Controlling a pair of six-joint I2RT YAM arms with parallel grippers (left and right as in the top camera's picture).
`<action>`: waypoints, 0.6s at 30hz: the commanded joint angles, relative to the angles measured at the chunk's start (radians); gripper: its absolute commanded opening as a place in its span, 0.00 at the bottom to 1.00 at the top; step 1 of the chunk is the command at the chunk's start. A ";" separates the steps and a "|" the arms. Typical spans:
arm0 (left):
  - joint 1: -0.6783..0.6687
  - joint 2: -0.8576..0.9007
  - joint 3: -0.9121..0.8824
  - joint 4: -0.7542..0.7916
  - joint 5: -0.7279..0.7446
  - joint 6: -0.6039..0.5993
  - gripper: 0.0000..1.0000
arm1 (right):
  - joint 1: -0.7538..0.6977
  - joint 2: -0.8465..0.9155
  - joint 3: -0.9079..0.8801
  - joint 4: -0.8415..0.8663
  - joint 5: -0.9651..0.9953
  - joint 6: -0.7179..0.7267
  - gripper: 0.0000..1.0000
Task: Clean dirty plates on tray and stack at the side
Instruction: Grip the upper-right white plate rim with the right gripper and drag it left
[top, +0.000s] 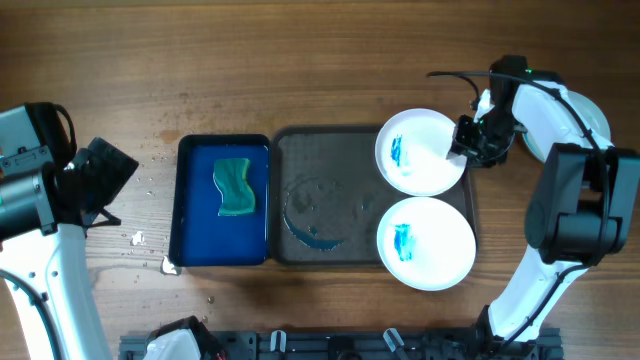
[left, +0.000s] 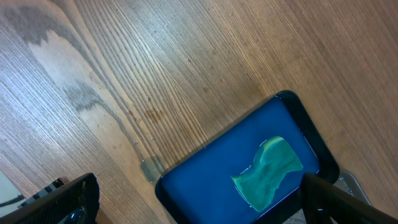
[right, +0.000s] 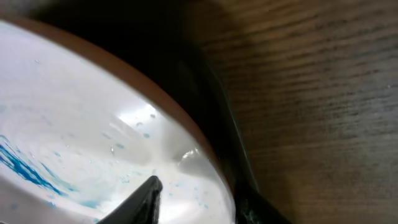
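From overhead, I see the dark grey tray (top: 325, 150) in the middle of the table (top: 300, 60), with a blue smear (top: 312, 235) on its bare left part. Two white plates sit on its right side. The far plate (top: 425, 165) overlaps the tray's far rim and the near plate (top: 440, 250) overlaps its near rim. Each carries a blue streak of paint. Touching the tray's left edge is a smaller blue tray (top: 200, 200) with a green sponge (top: 235, 187) lying in it. My right pincer (top: 468, 142) is at the far plate's right rim. My left pincer (top: 105, 180) hangs over bare table, left of the blue tray.

On the left wrist camera, both fingers (left: 68, 199) sit at the bottom corners of the picture, spread wide with nothing between them. The sponge and blue tray are ahead of them.

The right wrist camera is pressed close. One dark fingertip (right: 142, 200) lies over the far plate's wet, blue-flecked inside, just within the rim. I cannot tell whether the jaws have actually clamped the rim.
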 joint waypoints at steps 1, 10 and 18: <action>0.007 0.005 0.014 0.001 0.008 -0.005 1.00 | 0.001 0.013 -0.010 0.037 0.002 0.027 0.18; 0.007 0.005 0.014 0.001 0.008 -0.005 1.00 | 0.012 0.013 -0.132 0.156 0.002 0.051 0.05; 0.007 0.005 0.014 0.000 0.009 -0.001 0.89 | 0.148 -0.039 -0.132 0.188 0.070 0.042 0.05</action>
